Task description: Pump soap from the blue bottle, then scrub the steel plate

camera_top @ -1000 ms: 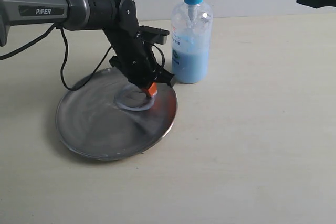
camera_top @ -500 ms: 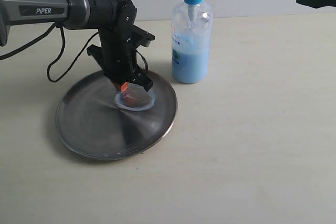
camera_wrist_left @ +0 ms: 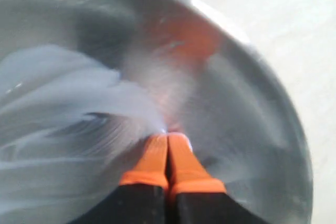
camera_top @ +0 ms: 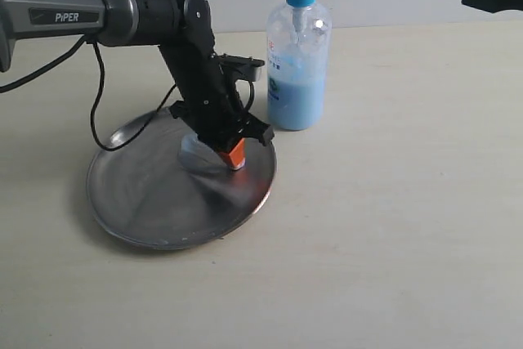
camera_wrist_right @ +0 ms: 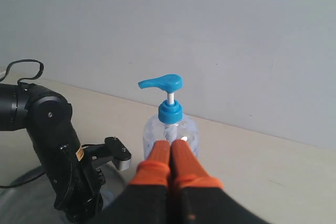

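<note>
1. My left gripper (camera_top: 234, 155) is down on the steel plate (camera_top: 135, 214). Its orange fingertips are pressed together with nothing between them, and the tips touch the plate's surface.
2. The contact point sits on the side of the plate toward the bottle, inside the rim.
3. The soap (camera_wrist_left: 68, 87) shows as a pale whitish-blue smear across the steel and sweeps right up to the fingertips. The left wrist view is blurred, so I cannot make out its edges.
4. The plate lies flat on the pale table (camera_top: 392, 234), at the left of the exterior view under my left arm.
5. The blue bottle (camera_top: 298, 63) stands upright just beyond the plate's rim, about half full of light-blue liquid. I cannot tell whether bottle and plate touch.
6. My right gripper (camera_wrist_right: 170, 148) hangs in the air, closed on nothing. It points toward the bottle and is clear of it.
7. In the exterior view only a dark part of the right arm shows, at the top right corner.
</note>
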`<state>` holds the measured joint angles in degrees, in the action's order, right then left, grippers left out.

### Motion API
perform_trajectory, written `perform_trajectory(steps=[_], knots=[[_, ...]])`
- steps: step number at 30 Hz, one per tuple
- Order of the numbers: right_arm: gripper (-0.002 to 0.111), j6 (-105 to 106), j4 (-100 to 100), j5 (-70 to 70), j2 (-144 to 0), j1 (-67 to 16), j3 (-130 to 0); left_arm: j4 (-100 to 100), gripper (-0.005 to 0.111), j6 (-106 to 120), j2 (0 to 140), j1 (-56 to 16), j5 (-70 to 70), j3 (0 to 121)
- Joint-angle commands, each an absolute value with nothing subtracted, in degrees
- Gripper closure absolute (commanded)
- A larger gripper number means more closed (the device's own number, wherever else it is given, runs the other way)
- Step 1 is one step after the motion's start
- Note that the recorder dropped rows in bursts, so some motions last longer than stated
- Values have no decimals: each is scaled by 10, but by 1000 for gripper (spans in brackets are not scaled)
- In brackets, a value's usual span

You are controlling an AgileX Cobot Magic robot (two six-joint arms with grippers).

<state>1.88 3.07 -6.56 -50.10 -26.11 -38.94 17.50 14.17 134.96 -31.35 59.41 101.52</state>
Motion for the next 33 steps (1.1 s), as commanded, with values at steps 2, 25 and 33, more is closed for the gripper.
perform_trajectory(steps=[2,25,33], knots=[[108,19,31,-63,-500,-260,-387,131,107,124,1366,-316,533,1007],[108,34,28,-74,-500,-260,-387,10,107,-51,1141,-316,589,976],[108,34,25,-83,-500,-260,-387,35,107,-62,1021,-316,539,821]])
